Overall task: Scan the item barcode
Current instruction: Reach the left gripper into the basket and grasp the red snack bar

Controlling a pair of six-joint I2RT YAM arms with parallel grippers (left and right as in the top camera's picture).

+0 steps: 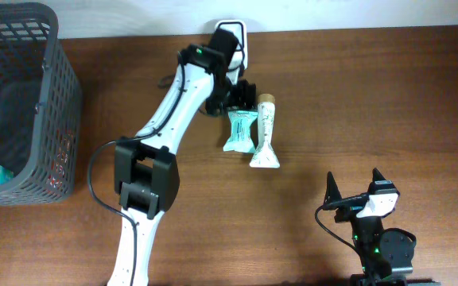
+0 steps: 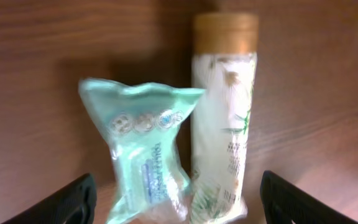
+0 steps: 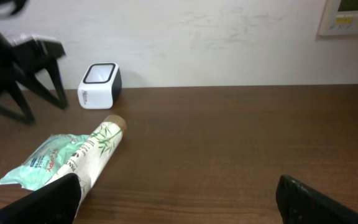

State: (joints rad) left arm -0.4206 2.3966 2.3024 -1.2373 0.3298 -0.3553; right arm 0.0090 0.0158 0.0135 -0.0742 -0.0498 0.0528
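Lowest in the overhead frame, at its lower right, the right end effector (image 1: 354, 179) sits released with its fingers spread wide, holding nothing and well apart from the goods. Toward the middle of the counter (image 1: 388, 95) lie two candidates for scanning, side by side and touching: a mint-green wipes packet (image 1: 240, 132) on the left and a pale tube (image 1: 265, 131) with a tan cap on the right, cap pointing toward the top of the frame. Just above them hangs the left end effector (image 1: 240, 97). Its fingers are open, and in its wrist view they straddle both items without gripping either. This looks like the picking step, with nothing lifted yet. Next it needs to settle on one item, which one I cannot tell, close on it, and carry it with the barcode facing the white scanner (image 3: 100, 86) at the top centre edge. A grey basket (image 1: 64, 103) stands at far left.
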